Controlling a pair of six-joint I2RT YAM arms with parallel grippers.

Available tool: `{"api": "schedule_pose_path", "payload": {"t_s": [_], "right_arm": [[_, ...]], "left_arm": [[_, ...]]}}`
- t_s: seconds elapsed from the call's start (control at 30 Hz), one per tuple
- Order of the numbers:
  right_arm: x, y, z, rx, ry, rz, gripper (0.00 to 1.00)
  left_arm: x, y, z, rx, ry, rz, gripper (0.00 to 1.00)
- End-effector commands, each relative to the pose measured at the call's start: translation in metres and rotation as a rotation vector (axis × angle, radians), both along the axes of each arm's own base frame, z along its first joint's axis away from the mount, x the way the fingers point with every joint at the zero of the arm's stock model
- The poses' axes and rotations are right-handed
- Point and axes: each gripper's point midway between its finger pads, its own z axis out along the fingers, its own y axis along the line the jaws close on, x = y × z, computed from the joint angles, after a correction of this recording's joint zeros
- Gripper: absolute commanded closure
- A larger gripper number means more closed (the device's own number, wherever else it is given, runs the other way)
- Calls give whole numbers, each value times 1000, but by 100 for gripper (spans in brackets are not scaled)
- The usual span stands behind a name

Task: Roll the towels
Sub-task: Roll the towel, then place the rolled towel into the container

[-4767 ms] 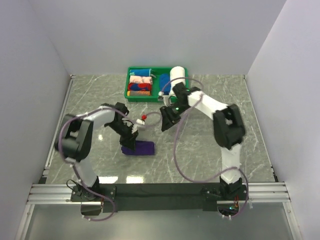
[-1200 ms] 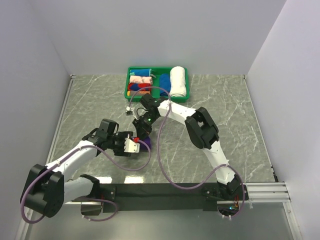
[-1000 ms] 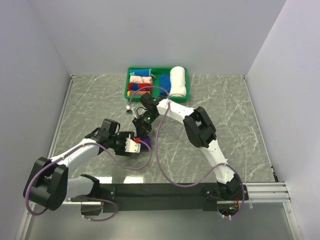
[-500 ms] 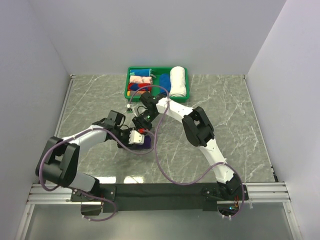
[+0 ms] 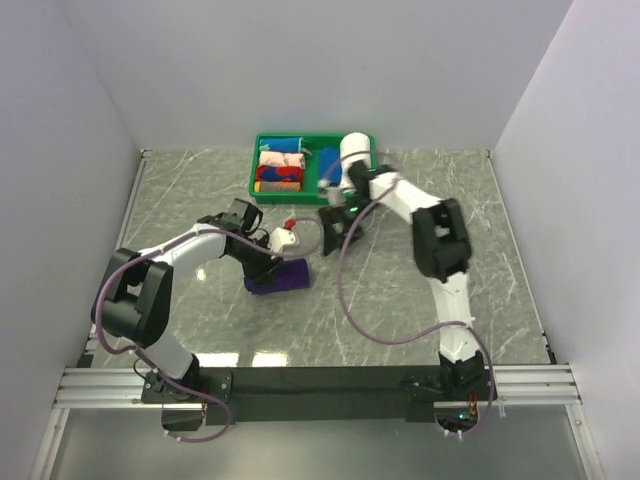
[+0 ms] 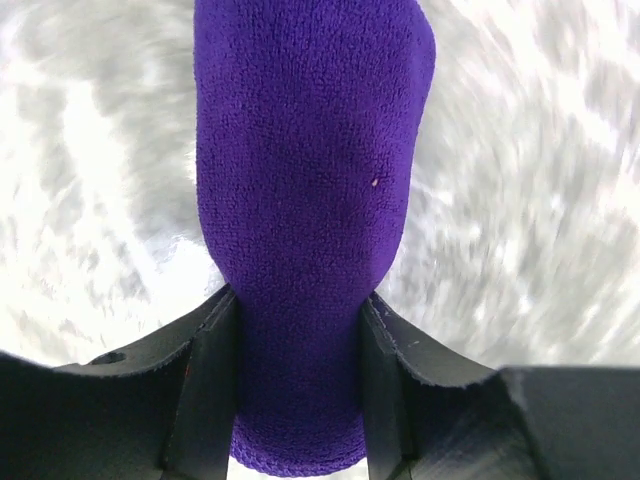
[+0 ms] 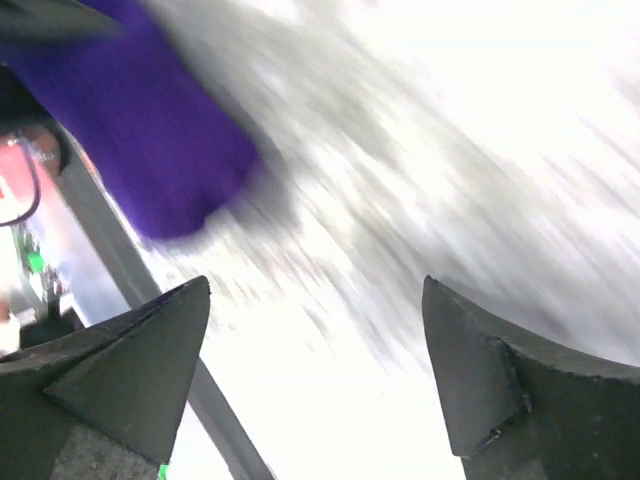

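1. The purple towel (image 5: 283, 279) lies on the surface (image 5: 480, 260) left of centre, gathered into a thick, compact bundle rather than spread flat; in the left wrist view it (image 6: 310, 190) runs away from the camera as a rounded, tube-like mass; whether it is wound tight all the way I cannot tell.
2. The left jaws have narrowed over the last second and now clamp the near end of the towel; both fingers (image 6: 212, 385) press into the cloth, which bulges out past them.
3. The right jaws, about half open at the towel a moment ago, have sprung wide and hold nothing; the right wrist view is smeared with motion, and the towel (image 7: 150, 140) sits off to its upper left, clear of the fingers (image 7: 130, 370).
4. The right arm (image 5: 400, 200) is still close to the towel; the left arm (image 5: 190, 243) alone keeps the bundle.
5. My reading: the hold has passed to the left side and the rolling is close to done; the risk is the cloth loosening now that only one end is pinched.
6. Beyond, at the far edge, the green tray (image 5: 310, 137) carries other rolled cloths and a white roll (image 5: 355, 148).
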Motion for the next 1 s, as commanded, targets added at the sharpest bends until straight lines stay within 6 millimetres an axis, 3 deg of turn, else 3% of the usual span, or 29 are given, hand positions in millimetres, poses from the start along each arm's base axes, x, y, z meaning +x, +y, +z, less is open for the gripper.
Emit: {"api": "schedule_pose_path", "payload": {"t_s": [0.0, 0.13, 0.17, 0.3, 0.33, 0.4, 0.43, 0.5, 0.53, 0.67, 0.77, 0.97], "right_arm": [[16, -61, 51, -25, -91, -114, 6], [10, -111, 70, -16, -99, -222, 5], [13, -128, 74, -15, -102, -265, 5], [3, -165, 84, -6, -111, -351, 4], [-3, -172, 88, 0, -115, -368, 4], [-7, -181, 91, 8, -118, -394, 3], [-13, -185, 92, 7, -120, -405, 3], [-15, -194, 93, 3, -132, -435, 3], [-21, -194, 93, 3, -131, -435, 3], [-41, -197, 96, -6, -102, -435, 2], [-51, -201, 96, -29, -113, -439, 2], [-80, -202, 87, -50, -53, -440, 1]], "left_arm": [[24, -10, 29, -46, 98, 340, 99], [49, -38, 75, -201, 137, 506, 99], [62, -45, 89, -228, 130, 542, 99], [104, -66, 131, -304, 164, 699, 100], [127, -70, 160, -346, 115, 762, 100], [154, -75, 170, -366, 85, 822, 100], [179, -82, 189, -410, 46, 870, 100], [200, -94, 205, -463, 36, 901, 100], [222, -102, 219, -514, 10, 914, 100], [275, -100, 240, -621, -66, 1109, 100], [296, -107, 245, -725, -54, 1188, 100], [320, -115, 216, -749, -80, 1273, 100]]}}
